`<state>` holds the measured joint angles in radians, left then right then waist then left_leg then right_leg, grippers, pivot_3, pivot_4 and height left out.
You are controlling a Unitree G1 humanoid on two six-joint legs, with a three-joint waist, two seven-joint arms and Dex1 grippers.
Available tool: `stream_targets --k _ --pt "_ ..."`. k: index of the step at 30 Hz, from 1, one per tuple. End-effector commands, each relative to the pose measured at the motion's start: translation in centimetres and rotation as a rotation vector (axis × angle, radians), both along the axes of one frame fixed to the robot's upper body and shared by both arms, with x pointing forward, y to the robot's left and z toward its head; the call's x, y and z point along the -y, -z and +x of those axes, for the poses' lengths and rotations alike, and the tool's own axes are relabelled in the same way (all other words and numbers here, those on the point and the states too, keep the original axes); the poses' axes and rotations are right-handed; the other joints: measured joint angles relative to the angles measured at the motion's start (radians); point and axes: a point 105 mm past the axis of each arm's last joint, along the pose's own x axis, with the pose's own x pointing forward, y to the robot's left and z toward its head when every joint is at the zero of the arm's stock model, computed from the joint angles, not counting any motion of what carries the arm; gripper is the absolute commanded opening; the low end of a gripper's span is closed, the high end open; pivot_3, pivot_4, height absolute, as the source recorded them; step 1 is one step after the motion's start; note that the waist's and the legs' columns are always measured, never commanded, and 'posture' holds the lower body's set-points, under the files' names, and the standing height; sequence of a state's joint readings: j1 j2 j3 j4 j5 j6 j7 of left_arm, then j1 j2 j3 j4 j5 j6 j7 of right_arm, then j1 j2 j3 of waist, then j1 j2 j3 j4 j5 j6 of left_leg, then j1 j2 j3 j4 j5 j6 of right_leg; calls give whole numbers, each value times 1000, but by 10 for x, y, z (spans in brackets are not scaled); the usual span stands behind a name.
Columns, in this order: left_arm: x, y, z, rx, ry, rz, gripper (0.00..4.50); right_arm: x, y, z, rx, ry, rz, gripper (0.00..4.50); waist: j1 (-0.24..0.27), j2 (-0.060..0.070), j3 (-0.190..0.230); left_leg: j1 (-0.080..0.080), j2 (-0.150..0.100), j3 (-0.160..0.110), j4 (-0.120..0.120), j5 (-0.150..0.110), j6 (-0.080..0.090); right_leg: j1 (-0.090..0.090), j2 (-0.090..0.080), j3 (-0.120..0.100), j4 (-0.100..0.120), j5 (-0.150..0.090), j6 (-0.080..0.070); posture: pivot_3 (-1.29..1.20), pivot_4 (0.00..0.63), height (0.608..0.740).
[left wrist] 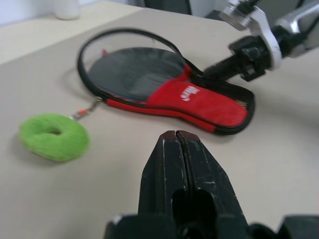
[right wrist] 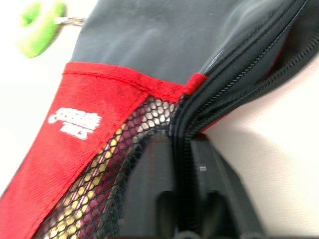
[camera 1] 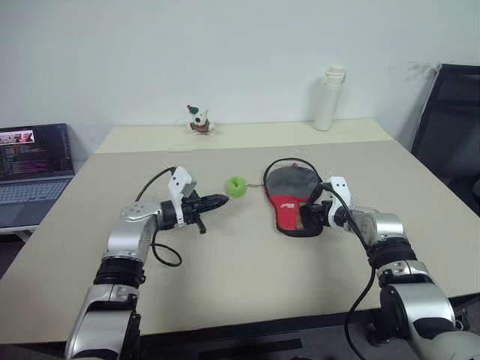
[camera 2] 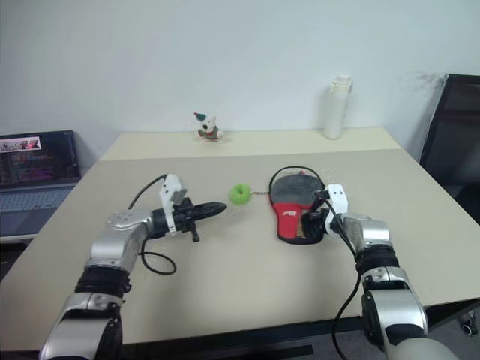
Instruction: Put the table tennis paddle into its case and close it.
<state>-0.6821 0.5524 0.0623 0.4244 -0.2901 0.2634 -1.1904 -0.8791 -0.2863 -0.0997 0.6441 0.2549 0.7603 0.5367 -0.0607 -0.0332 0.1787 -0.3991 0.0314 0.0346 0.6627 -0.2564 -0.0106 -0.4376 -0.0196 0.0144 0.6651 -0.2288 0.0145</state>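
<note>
On bench (camera 1: 225, 262), mid-right: case (camera 1: 294, 201) lying flat, round end away from robot, narrow handle end toward it. Soft black fabric, paddle-shaped, red panel with white logo, black mesh pocket over the narrow end, zip track running round the rim. Looks to have paddle (left wrist: 134, 72) inside already: dark smooth round face visible under the raised rim in left wrist view, handle hidden by red panel, so can't confirm fully. Zip still open along the round end, rim standing up as a loop. Right gripper (camera 1: 311, 217) at case's near right edge, fingers pressed together on the zip edge by the mesh pocket; in right wrist view zipper teeth run right between them. Probably pinching the seam or pull to draw it shut or to steady the pouch; pull itself not made out. Left gripper (camera 1: 214, 201) held above bench, well apart from case, fingers together, holding nothing, pointing toward green ring (camera 1: 237, 187). Ring fuzzy, doughnut-shaped, tied by a short chain to case's left edge, likely a zip-pull charm. Closing step not yet done.
</note>
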Motion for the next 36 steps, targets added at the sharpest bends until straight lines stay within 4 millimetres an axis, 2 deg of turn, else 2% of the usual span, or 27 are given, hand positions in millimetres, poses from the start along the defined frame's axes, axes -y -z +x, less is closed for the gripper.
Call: stream_targets --k 1,8,14,19,25,36 --pt "-2 -10 -12 25 50 5 0 -30 -10 -10 -1 -98 74 43 -2 0 0 0 0 0 0 0 0 0 0 0 0 0 0 0 150 740" --pt "-4 -7 -31 -29 100 19 0 -64 -18 -28 -10 -184 140 43 -3 0 0 0 0 0 0 0 0 -1 1 0 0 0 0 0 150 740" --pt "-1 3 -53 -100 161 30 0 -85 -5 -65 -72 -271 160 43 4 0 0 -2 2 -1 0 0 0 -1 -1 0 -1 0 0 0 150 740" --pt "3 7 -67 -144 209 33 0 -83 7 -100 -130 -281 168 43 7 0 0 -2 2 -1 0 0 0 -1 -1 -1 0 0 0 0 150 740" --pt "5 8 -70 -158 223 38 0 -77 13 -127 -174 -254 157 43 8 0 0 -1 0 -1 0 0 0 -1 -1 -2 -1 -1 1 0 150 740" --pt "2 9 -77 -181 257 61 0 -62 20 -155 -258 -138 193 43 11 -1 0 -1 -1 -2 0 0 0 -1 0 -2 -1 -3 5 0 150 740"
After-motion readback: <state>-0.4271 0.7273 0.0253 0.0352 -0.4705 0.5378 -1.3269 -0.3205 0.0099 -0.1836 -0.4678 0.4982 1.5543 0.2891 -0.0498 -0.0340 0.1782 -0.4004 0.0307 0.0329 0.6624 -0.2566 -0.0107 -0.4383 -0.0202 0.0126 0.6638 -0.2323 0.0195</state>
